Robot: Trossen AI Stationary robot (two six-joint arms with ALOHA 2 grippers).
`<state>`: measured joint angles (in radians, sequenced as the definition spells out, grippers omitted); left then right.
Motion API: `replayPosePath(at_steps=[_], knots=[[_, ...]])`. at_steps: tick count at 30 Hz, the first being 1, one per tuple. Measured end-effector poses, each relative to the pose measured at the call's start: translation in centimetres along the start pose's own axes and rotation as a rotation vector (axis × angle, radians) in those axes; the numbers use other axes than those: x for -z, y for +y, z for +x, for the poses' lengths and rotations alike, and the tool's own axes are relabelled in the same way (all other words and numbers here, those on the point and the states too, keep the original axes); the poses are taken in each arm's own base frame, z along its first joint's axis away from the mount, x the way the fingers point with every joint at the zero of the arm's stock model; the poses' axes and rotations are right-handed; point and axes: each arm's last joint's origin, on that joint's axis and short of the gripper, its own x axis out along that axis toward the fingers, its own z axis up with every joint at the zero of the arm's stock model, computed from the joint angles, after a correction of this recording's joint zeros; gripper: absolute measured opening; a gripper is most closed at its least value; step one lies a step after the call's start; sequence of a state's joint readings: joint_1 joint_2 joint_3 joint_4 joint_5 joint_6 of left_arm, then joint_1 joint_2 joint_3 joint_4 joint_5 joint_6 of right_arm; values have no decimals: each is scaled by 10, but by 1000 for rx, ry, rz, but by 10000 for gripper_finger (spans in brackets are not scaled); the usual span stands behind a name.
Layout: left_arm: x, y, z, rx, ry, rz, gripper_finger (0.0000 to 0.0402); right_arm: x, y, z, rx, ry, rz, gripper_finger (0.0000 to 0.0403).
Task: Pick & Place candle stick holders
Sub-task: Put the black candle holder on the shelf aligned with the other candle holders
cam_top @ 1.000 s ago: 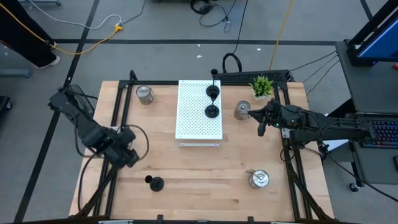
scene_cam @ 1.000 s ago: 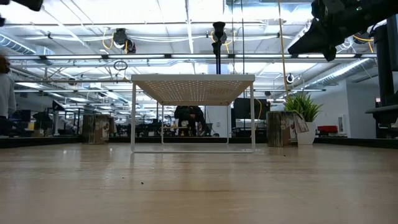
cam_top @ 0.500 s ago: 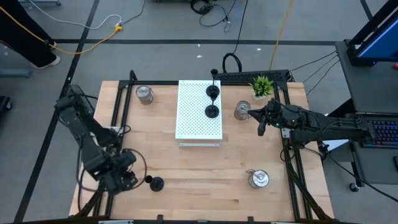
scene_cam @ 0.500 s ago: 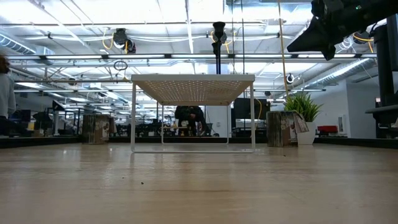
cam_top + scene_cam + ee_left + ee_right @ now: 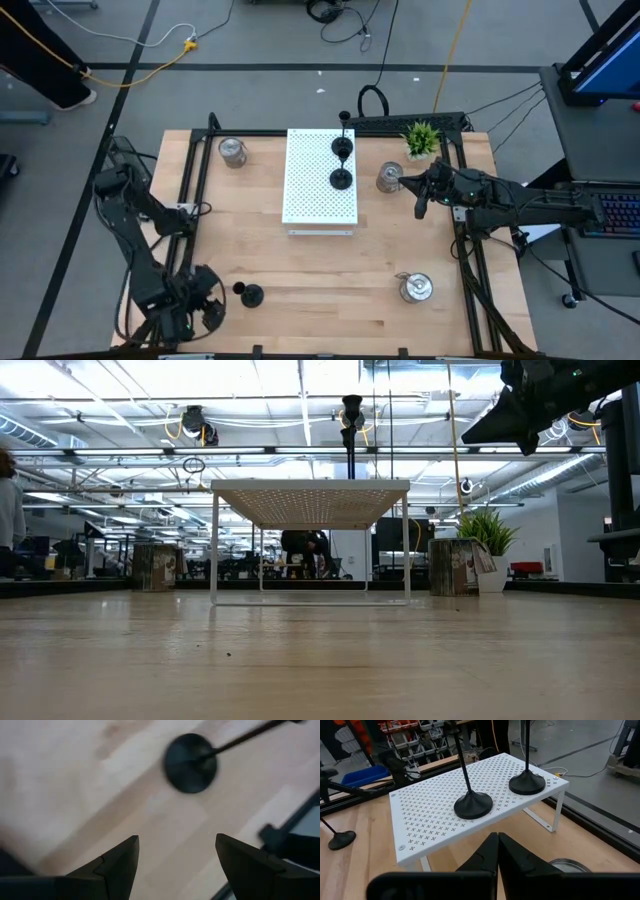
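Now | left pincer (image 5: 197, 313) swung down beside black holder (image 5: 250, 295), fingers spread, empty | pickup likely next | right pincer (image 5: 421, 207) clenched, idle

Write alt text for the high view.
Left end effector, open, hovers beside a black candle holder at the table's near-left. Two more black holders stand on a white perforated riser; the right end effector waits shut.

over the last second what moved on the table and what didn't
The left pincer swung from mid-table down to the near-left corner, and now hangs open beside the lone black candle stick holder, not touching it. The right pincer stayed shut beside a silver holder. The two black holders on the white rack did not move.
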<state>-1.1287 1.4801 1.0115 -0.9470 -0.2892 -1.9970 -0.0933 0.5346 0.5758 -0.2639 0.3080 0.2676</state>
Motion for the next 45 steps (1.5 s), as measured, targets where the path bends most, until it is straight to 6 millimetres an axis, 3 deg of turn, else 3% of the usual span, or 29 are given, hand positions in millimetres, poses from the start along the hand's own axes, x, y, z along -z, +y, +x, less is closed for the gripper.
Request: replayPosePath(at_steps=[15, 29, 40, 45], knots=[[14, -11, 48, -17, -266, 99, 271, 1, 2, 0, -73, 22, -8, 0], [18, -10, 46, 20, -343, 162, 271, 0, 2, 0, -74, 17, 47, 0], [19, -9, 46, -1, -298, 166, 271, 0, 2, 0, -73, 18, 63, 0], [20, -8, 47, -61, -180, 179, 271, 0, 2, 0, -73, 18, 62, 0]])
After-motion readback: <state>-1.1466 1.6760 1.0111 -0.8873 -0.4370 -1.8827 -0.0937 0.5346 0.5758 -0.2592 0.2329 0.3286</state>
